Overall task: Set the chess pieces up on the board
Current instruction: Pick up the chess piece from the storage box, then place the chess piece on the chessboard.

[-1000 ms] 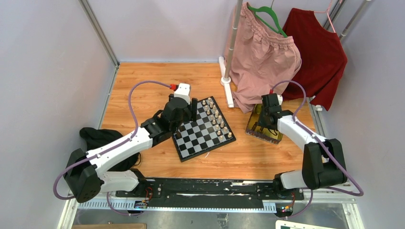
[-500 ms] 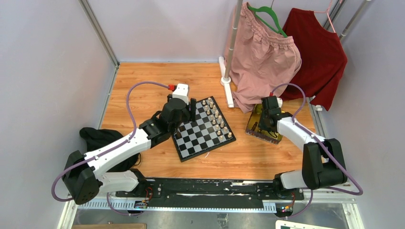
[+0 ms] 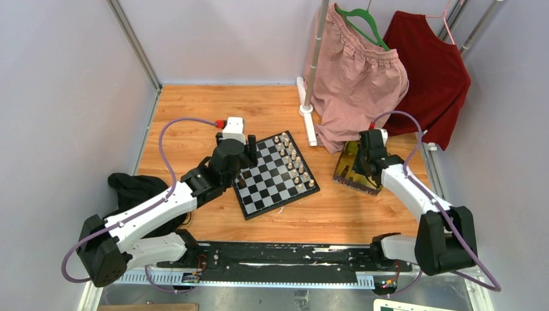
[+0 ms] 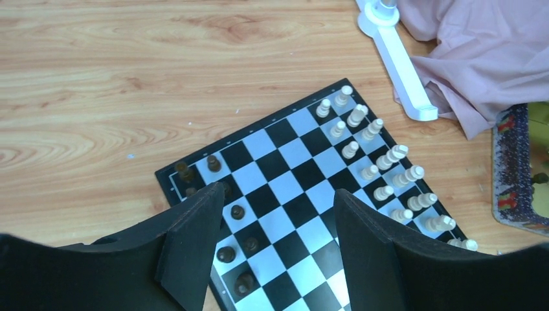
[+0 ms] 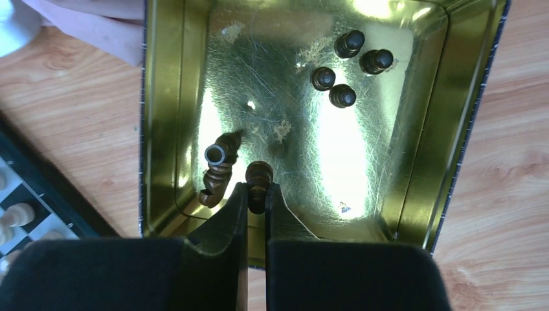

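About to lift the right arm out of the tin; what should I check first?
1. Right gripper shut on a dark piece: ok.
2. Grip depth on it: cannot tell, fingers hide its base.
3. Toppled dark piece clear of the fingers: cannot tell, it lies close.
4. Left gripper open and empty over the chessboard: ok.
5. Free squares on the chessboard's dark side: ok.

Flat, turned corner-on: small square chessboard (image 4: 285, 186) of black and white checks, thin black border. Along its left side, several tiny dark brown-black chess pieces (image 4: 237, 212), upright. More inside the shiny gold tray (image 5: 162, 97): four upright together, one toppled, one pinched in the right gripper (image 5: 257, 189).
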Controlling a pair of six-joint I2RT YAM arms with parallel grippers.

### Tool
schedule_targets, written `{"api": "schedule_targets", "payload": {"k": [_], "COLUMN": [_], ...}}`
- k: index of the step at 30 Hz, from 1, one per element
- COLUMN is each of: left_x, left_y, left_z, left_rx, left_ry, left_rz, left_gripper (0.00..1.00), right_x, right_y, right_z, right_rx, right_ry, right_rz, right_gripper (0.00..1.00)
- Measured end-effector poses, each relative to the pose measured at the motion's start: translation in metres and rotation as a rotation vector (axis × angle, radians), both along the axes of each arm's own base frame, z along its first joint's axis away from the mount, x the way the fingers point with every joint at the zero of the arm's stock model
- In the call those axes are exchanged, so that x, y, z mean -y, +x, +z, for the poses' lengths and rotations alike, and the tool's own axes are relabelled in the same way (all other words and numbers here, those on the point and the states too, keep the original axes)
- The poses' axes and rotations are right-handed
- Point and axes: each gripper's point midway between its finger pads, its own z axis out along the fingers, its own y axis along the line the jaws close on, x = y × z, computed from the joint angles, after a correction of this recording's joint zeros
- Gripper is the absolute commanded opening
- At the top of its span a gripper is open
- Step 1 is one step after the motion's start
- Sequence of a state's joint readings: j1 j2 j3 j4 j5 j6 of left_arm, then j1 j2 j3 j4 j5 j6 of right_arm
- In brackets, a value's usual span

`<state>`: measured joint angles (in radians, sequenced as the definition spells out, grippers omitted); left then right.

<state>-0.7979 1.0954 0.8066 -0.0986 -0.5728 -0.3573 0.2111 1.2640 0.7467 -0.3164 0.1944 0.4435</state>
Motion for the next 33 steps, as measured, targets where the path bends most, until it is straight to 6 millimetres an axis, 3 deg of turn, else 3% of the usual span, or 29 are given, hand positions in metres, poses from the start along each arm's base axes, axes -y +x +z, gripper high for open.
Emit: {"api": "schedule_targets", "payload": {"k": [9, 14, 20, 24, 33], "left_x": [-0.037, -0.053, -0.067, -0.076, -0.103], "left_y": [-0.013, -0.019, -0.026, -0.029, -0.043], "left_z": [0.000, 0.004, 0.003, 0.007, 0.018], "left_rx": [0.046, 0.078, 0.094, 0.109, 0.142], "left_ry": [-0.040, -0.076, -0.099, -0.121, -0.173], "left_rz": [0.129, 0.183, 0.232, 0.268, 0.351], "left_gripper": [0.68, 0.68, 0.68, 0.68, 0.67], "right_x": [0.001, -0.013, -0.068, -0.120, -0.217], "right_y": [-0.002, -0.004, -0.012, -0.026, -0.054], "right_z": [0.034, 0.056, 0.083, 0.094, 0.092], "right_rx": [0.076, 0.112, 0.155, 0.165, 0.133], "right_ry": [-0.010, -0.032, -0.064, -0.080, -0.121], "right_rz": [0.041, 0.128, 0.349, 0.532, 0.804], "right_gripper": [0.00, 0.00, 0.00, 0.00, 0.00]}}
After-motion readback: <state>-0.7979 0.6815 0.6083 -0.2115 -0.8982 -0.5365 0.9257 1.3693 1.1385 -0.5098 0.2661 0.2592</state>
